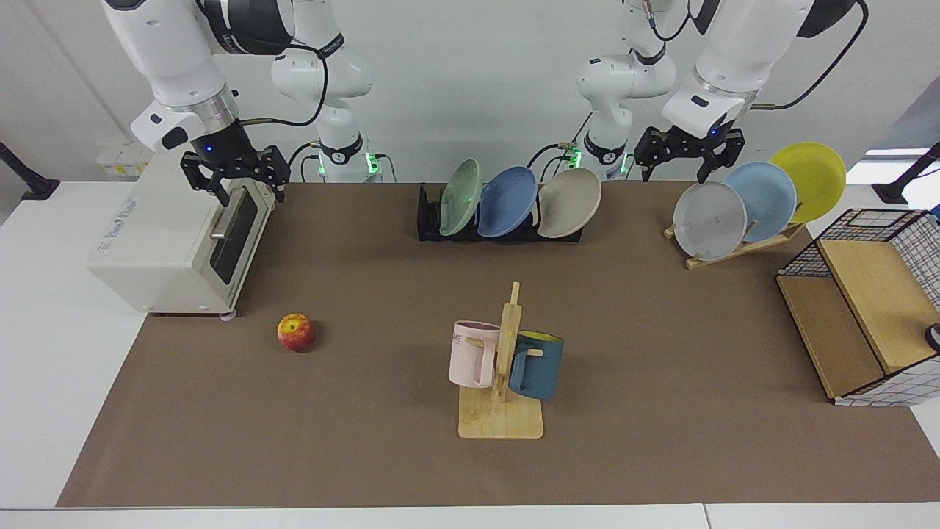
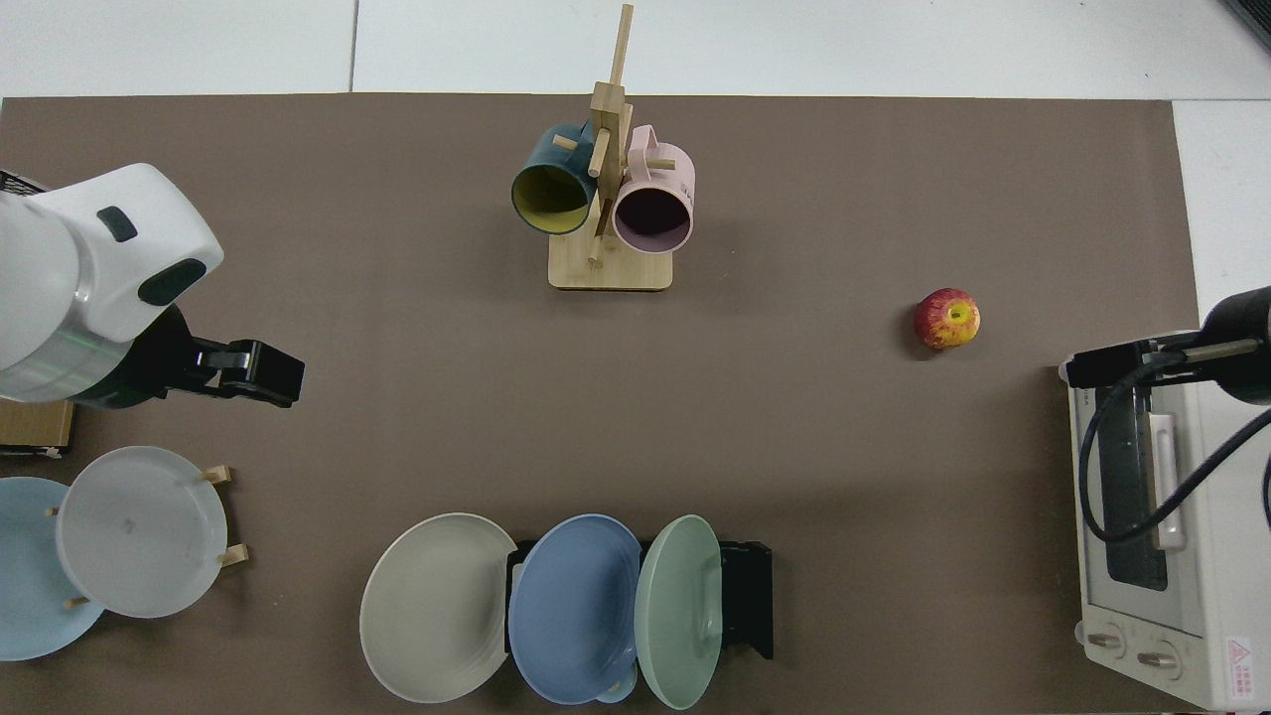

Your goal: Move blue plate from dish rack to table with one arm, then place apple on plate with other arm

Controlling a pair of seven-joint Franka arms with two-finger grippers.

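The blue plate (image 1: 507, 202) (image 2: 576, 606) stands on edge in the middle slot of the black dish rack (image 1: 427, 219) (image 2: 747, 596), between a sage-green plate (image 1: 459, 197) and a beige plate (image 1: 569, 202). On the table's brown mat (image 1: 661, 330), near the toaster, lies the red apple (image 1: 296, 332) (image 2: 948, 318). My left gripper (image 1: 675, 173) (image 2: 260, 369) hangs open in the air, between the dish rack and the wooden plate stand, holding nothing. My right gripper (image 1: 250, 191) (image 2: 1090, 365) waits open over the toaster's front top edge, empty.
A white toaster oven (image 1: 176, 235) (image 2: 1152, 516) sits at one end of the table. A wooden mug tree (image 1: 503, 367) (image 2: 606, 209) carries a pink and a dark blue mug. The wooden plate stand (image 1: 734, 246) holds grey, pale blue and yellow plates. Beside it stands a wire basket (image 1: 859, 308).
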